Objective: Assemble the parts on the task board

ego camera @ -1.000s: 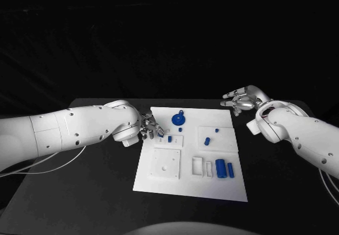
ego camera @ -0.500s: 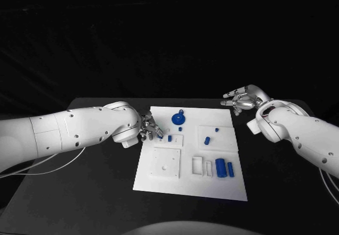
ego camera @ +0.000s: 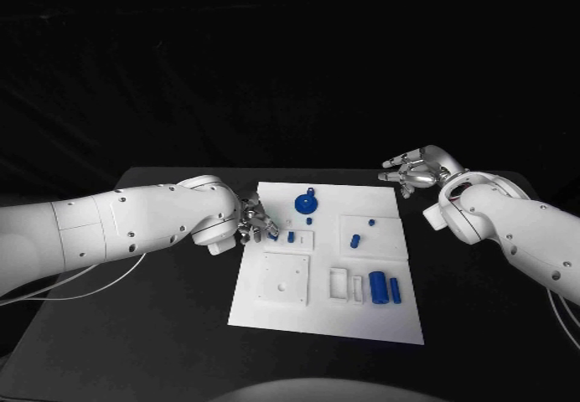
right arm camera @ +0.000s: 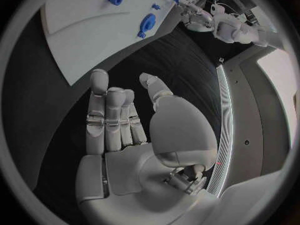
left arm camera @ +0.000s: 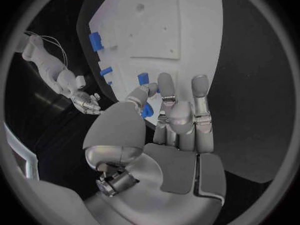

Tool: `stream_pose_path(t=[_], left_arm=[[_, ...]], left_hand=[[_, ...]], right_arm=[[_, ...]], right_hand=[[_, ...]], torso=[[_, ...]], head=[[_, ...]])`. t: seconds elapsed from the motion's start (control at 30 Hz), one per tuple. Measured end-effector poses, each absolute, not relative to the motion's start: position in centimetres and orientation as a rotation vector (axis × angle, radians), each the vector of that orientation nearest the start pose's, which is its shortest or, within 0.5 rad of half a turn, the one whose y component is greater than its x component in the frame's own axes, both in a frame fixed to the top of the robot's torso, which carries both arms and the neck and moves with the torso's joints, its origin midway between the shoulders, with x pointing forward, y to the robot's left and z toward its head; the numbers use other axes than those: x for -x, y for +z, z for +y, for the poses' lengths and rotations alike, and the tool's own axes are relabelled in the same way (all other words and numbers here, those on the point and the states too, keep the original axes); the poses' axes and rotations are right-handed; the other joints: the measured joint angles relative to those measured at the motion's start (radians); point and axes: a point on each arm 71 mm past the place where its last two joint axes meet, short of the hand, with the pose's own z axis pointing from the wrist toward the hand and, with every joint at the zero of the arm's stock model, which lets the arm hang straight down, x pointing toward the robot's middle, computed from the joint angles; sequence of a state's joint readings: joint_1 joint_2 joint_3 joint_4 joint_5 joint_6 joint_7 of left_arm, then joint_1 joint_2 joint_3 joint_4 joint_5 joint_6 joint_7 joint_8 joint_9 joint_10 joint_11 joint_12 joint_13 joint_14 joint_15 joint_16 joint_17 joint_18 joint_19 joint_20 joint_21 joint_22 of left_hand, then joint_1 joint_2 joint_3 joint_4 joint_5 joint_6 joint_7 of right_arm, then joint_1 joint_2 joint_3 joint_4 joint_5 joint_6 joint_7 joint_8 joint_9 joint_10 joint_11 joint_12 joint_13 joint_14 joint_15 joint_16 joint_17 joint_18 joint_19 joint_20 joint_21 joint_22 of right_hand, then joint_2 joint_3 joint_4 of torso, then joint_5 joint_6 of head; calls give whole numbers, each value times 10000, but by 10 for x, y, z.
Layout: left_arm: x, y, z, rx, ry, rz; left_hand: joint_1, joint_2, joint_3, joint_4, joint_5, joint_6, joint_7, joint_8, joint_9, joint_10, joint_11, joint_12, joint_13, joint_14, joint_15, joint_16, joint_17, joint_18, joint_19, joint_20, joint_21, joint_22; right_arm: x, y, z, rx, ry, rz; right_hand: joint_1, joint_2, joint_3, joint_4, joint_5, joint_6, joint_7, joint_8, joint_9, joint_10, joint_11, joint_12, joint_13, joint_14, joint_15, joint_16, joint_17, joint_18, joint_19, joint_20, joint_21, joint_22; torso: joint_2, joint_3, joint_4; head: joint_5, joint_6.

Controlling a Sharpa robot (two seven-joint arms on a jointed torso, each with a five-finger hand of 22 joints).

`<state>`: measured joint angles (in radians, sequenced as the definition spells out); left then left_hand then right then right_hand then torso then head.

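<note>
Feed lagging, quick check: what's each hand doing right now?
Left hand: holding a small blue part in its fingers, at the task board's edge.
Right hand: open, empty, off the board.

surface: black table (ego camera: 145, 318) | on it: white task board (ego camera: 324, 314), mid-table, lying flat

The left robot hand (left arm camera: 169, 120) partly hides a small blue part (left arm camera: 147, 110).

Black table (ego camera: 145, 335), thin white cables (ego camera: 85, 289) trailing across it
</note>
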<state>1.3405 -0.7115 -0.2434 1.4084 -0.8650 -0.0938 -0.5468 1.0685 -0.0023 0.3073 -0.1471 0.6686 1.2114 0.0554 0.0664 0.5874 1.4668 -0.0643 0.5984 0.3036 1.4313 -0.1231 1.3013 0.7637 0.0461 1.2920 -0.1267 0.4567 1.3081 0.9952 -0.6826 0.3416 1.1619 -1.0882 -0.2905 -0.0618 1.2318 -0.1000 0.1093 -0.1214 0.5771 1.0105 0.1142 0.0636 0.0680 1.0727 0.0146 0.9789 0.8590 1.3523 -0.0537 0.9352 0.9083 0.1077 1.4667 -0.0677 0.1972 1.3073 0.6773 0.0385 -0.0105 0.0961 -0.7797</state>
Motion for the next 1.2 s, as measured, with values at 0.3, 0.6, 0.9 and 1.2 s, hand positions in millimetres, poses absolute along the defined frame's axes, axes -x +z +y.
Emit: stream_pose_path(t=[0.3,0.6,0.9,1.2], left_arm=[[-498,-231,199,4102,-3738,22697],[-498,-231,199,4046,-3697,22742],[-498,-231,198,3964,-3640,22800],[-499,-231,197,3888,-3599,22848]], left_hand=[[0,0,0,0,-37,0,0,40,62,0,0,0,0,17,16,0,-2,0,0,0,0,-1],[0,0,0,-1,-39,0,0,32,151,1,0,-2,0,19,18,0,-3,0,0,0,0,-2],[0,0,-1,-1,-64,0,0,21,392,1,0,67,3,34,35,69,106,0,0,-1,39,-3],[0,0,-1,-1,-308,0,0,64,567,0,0,220,110,34,39,234,346,0,0,73,38,-5]], right_arm=[[-552,-198,-254,-5510,7797,16019],[-552,-198,-254,-5511,7794,16021],[-552,-198,-254,-5511,7794,16023],[-552,-198,-254,-5513,7793,16023]], right_hand=[[0,0,0,0,0,0,0,0,0,0,0,0,1,0,0,0,0,0,0,0,0,0],[0,0,0,0,0,0,0,0,0,0,0,0,1,0,0,0,0,0,0,0,0,0],[0,0,0,0,0,0,0,0,0,0,0,0,2,0,0,0,0,0,0,0,0,0],[0,0,0,0,0,0,0,0,0,0,0,0,2,0,0,0,0,0,0,0,0,0]], torso=[[0,0,-1],[0,7,-7],[1,7,-7],[1,7,-7]], head=[[13,2],[33,-10],[24,-16],[18,-35]])
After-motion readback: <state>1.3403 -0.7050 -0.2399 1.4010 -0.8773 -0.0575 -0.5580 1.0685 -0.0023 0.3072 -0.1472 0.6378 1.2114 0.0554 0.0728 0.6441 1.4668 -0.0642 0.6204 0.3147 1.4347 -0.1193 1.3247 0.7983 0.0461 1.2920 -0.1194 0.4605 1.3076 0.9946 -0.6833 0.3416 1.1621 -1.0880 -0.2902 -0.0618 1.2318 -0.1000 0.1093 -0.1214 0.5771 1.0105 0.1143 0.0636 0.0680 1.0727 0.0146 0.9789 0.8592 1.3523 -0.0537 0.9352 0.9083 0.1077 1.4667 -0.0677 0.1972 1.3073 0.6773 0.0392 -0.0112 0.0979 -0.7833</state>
